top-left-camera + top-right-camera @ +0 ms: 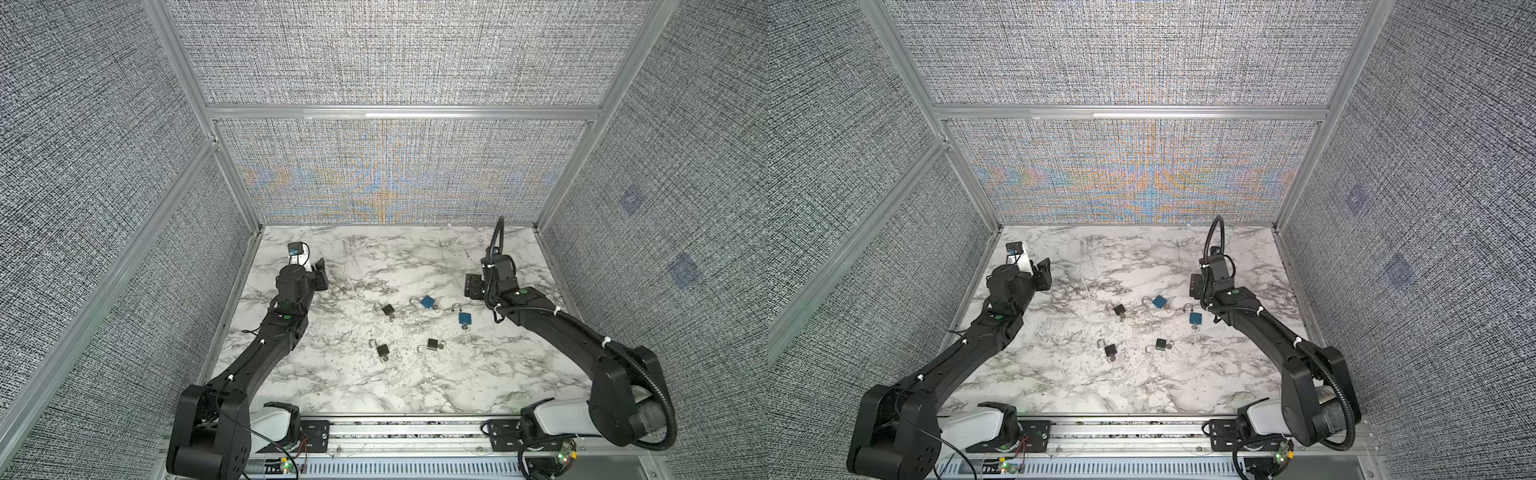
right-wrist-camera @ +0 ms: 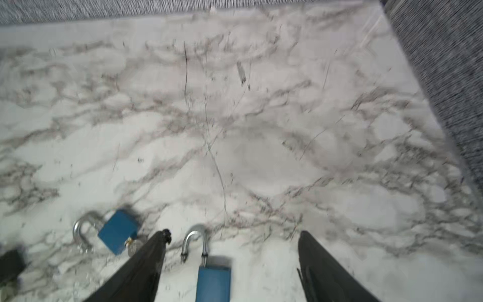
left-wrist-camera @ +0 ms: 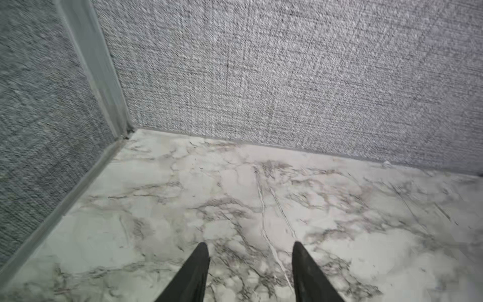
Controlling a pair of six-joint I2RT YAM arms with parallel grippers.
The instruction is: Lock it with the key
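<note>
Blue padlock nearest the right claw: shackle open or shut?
Open: on the blue padlock, one shackle leg sits clear of the body.

Counted five padlocks total on the marble desk (image 1: 316, 382), all bunched around the middle. Three were black: the far black padlock (image 1: 387, 310), the near-left black padlock (image 1: 382, 350) and the near-right black padlock (image 1: 433, 344). Two were blue: the far blue padlock (image 1: 427, 301) and the right blue padlock (image 1: 465, 318), closer to the right edge. All five shackles (image 2: 195, 227) were popped open. A silver key (image 1: 464, 328) showed at the right blue one's end, and tiny as they were, there looked to be one per lock, so five. Plus two black robot arms, the left arm (image 1: 266, 349) and the right arm (image 1: 552, 328).
</note>
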